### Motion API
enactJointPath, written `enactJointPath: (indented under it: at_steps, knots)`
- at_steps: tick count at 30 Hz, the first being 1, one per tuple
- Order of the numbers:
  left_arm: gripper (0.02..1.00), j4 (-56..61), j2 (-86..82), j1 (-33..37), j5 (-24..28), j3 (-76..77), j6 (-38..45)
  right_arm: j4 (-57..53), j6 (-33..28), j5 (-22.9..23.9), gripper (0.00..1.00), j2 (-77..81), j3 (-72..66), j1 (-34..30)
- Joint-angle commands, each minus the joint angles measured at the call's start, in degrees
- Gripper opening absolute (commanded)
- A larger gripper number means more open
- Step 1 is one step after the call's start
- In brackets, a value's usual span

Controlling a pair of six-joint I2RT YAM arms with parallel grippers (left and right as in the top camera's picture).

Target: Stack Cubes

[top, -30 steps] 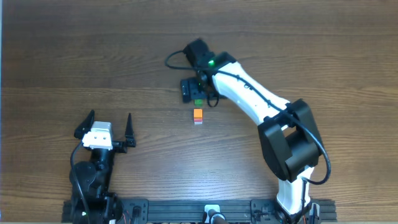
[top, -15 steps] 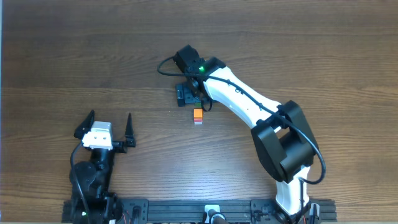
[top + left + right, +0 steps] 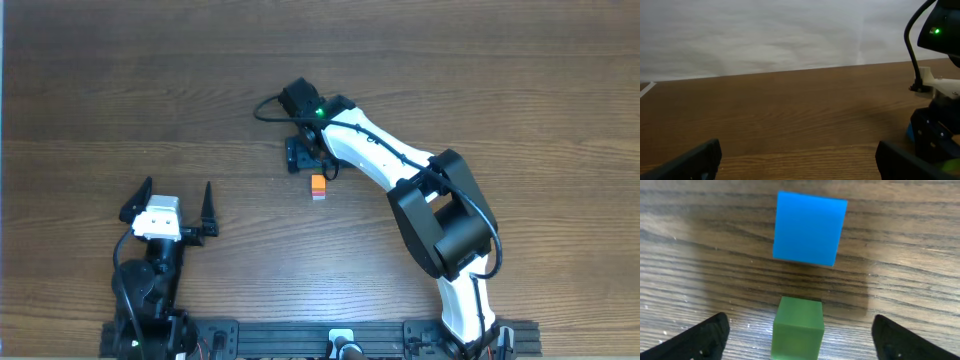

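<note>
In the right wrist view a green cube [image 3: 797, 329] lies on the wood between my right gripper's [image 3: 800, 342] wide-open fingers, touching neither. A blue cube [image 3: 810, 227] sits just beyond it, a small gap apart. From above, the right gripper [image 3: 303, 155] hovers over that spot. Just below and right of it in the top view stands a small stack with an orange cube [image 3: 318, 183] on top; the lower cube's colour is unclear. My left gripper [image 3: 174, 190] rests open and empty at the near left.
The brown wooden table [image 3: 500, 90] stretches bare on all sides. In the left wrist view the right arm's black gripper [image 3: 935, 135] and cable stand at the far right, with a sliver of the blue cube [image 3: 910, 132] beside it.
The right gripper sank a little closer to the table, now covering the green cube seen from above. Its elbow swung left. The left arm stayed still.
</note>
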Motion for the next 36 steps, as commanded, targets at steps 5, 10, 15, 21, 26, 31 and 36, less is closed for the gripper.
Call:
enactJointPath:
  at_steps: [5,10,15,21,26,31,36]
  knots:
    - [1.000,-0.2,-0.4,0.3,0.8,-0.2,0.6,-0.1,1.2,1.2,0.715,0.5,1.2,-0.3]
    - [1.000,-0.2,-0.4,0.3,0.8,-0.2,0.6,-0.2,1.3,1.2,0.634,0.5,1.2,-0.3]
    - [1.000,-0.2,-0.4,0.3,0.7,-0.2,0.6,-0.5,1.7,1.2,0.557,0.5,1.2,-0.3]
    - [1.000,-0.2,-0.4,0.3,0.7,-0.2,0.6,-0.5,1.7,1.2,0.489,0.5,1.2,-0.3]
    - [1.000,-0.2,-0.4,0.3,0.7,-0.2,0.6,-0.5,1.7,1.2,0.435,0.5,1.2,-0.2]
    - [1.000,-0.2,-0.4,0.3,0.7,-0.2,0.6,-0.6,1.7,1.2,0.367,0.5,1.2,-0.2]
    - [0.998,-0.2,-0.4,0.3,0.7,-0.2,0.6,-0.9,1.7,1.2,0.334,0.5,1.2,-0.2]
